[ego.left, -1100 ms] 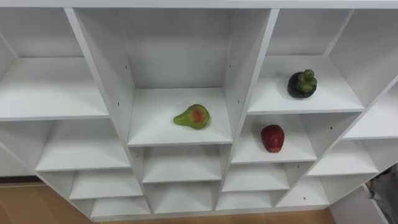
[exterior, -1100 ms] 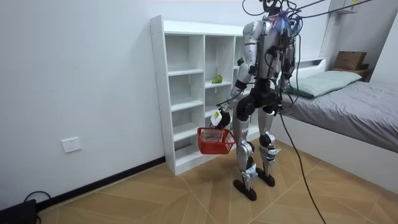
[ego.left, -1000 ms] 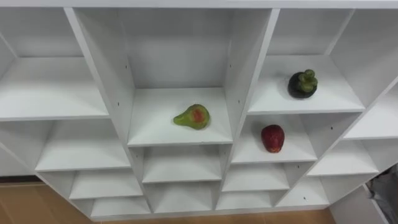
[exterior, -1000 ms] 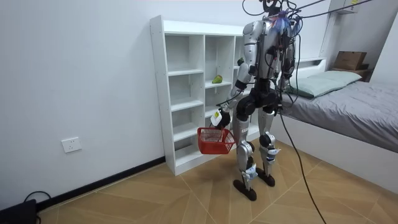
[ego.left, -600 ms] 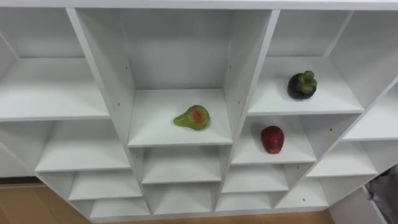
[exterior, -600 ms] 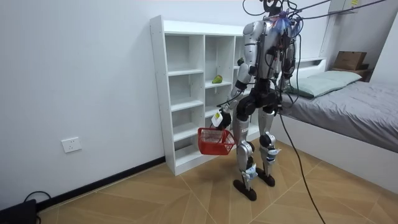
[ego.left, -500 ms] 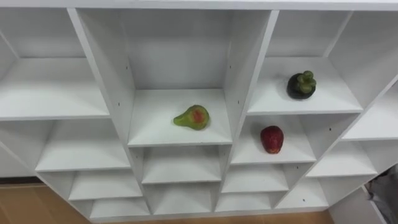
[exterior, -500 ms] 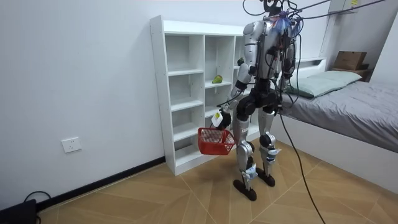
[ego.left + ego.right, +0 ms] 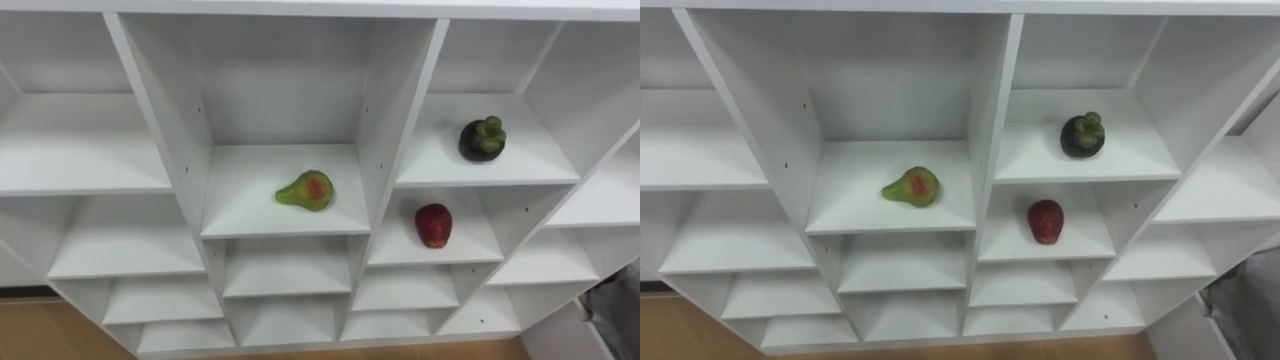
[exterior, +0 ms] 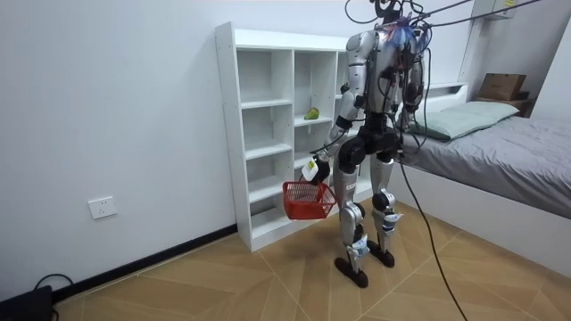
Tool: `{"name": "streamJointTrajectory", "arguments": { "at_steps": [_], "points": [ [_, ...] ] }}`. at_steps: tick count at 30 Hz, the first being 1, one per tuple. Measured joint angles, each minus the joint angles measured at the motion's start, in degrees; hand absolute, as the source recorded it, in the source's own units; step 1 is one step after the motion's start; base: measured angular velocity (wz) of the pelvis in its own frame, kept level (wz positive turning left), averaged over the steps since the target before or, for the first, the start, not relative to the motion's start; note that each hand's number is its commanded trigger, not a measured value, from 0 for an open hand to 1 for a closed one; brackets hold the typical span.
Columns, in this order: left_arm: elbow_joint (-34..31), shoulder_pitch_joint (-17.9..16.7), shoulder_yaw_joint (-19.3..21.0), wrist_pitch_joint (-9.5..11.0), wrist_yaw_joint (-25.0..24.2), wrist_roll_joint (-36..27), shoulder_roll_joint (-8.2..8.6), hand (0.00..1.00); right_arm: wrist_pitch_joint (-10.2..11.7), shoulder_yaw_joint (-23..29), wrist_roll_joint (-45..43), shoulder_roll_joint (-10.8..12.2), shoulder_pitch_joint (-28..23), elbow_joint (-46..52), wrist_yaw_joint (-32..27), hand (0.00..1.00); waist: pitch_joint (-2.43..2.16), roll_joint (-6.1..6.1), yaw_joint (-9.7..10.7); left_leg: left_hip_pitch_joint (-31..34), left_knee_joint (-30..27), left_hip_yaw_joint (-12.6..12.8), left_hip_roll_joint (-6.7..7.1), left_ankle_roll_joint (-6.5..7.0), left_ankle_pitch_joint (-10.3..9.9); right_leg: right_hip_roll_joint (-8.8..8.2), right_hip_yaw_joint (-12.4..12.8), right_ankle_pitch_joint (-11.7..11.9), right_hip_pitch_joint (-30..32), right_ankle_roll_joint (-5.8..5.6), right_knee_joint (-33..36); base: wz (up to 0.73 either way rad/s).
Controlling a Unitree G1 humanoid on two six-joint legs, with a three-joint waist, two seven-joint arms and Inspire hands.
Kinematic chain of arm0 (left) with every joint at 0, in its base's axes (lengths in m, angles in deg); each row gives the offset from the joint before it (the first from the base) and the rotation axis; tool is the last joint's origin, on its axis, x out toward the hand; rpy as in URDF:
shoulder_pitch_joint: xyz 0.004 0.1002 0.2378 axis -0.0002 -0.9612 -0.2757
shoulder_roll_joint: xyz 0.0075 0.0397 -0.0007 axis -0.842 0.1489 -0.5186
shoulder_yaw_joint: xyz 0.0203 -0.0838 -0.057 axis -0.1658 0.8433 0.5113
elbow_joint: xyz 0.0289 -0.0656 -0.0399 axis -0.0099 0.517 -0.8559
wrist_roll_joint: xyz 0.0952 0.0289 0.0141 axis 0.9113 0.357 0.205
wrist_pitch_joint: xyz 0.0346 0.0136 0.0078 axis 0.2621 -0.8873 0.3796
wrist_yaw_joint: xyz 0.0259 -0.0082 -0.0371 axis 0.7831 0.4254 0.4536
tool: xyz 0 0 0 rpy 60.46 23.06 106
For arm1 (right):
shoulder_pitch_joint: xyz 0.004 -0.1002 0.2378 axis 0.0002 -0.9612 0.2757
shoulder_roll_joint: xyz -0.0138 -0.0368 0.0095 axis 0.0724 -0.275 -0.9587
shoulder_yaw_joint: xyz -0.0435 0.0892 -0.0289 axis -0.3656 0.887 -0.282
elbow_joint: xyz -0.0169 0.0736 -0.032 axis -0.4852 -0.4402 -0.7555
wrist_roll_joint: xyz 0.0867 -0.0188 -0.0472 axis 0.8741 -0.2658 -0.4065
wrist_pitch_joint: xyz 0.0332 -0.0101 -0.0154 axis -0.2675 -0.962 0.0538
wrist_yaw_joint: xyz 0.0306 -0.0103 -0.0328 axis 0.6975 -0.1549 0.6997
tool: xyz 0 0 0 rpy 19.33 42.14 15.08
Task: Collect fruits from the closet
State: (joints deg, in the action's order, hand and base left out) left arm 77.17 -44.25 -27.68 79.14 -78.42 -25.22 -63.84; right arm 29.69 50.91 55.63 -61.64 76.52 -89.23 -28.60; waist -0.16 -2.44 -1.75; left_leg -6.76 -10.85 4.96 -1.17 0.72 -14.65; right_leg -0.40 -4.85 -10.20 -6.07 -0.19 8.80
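Left eye view
Closet (image 9: 398,120): white, open-fronted and divided into many compartments; it is seen from above and spans the frame edge to edge.
Green fruit (image 9: 305,190): pear-shaped with a red patch – laid on its side on the shelf of the tall middle compartment, near frame centre.
Dark fruit (image 9: 482,139): round, topped with a green cap; it is set on the shelf of the upper right compartment, well apart from the green fruit.
Red fruit (image 9: 433,225): placed one compartment lower, right of centre, just below and slightly left of the dark fruit.

Room view
Robot: seen upright on the wooden floor (image 10: 268,285), close in front of the closet at frame centre, with a bed (image 10: 500,156) on the room view's right.
Left hand (image 10: 314,168): hung low at thigh height on the room view's left of the body; its fingers are clasped on the handle of a red basket (image 10: 306,200).
Red basket: hung below that hand, clear of the floor and beside the closet's lower shelves – what lies inside cannot be told.
Fruit: all three are on the closet shelves.
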Motion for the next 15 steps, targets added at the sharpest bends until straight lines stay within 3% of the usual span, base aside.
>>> {"name": "streamJointTrajectory", "arguments": {
  "at_steps": [15],
  "points": [
    [-4.47, -0.67, -1.18, 1.18, 0.04, -3.78, 0.25, 1.00, 0.62, 0.04, -1.28, 0.95, -9.53, 29.01, -2.92, 0.00, 0.07, 1.67, 0.54, -0.75, 0.39, 1.33, -0.23, -0.01, 0.00, 0.25, 1.28, 0.09, 0.32, 0.03, 0.14, -0.05]
  ]
}}
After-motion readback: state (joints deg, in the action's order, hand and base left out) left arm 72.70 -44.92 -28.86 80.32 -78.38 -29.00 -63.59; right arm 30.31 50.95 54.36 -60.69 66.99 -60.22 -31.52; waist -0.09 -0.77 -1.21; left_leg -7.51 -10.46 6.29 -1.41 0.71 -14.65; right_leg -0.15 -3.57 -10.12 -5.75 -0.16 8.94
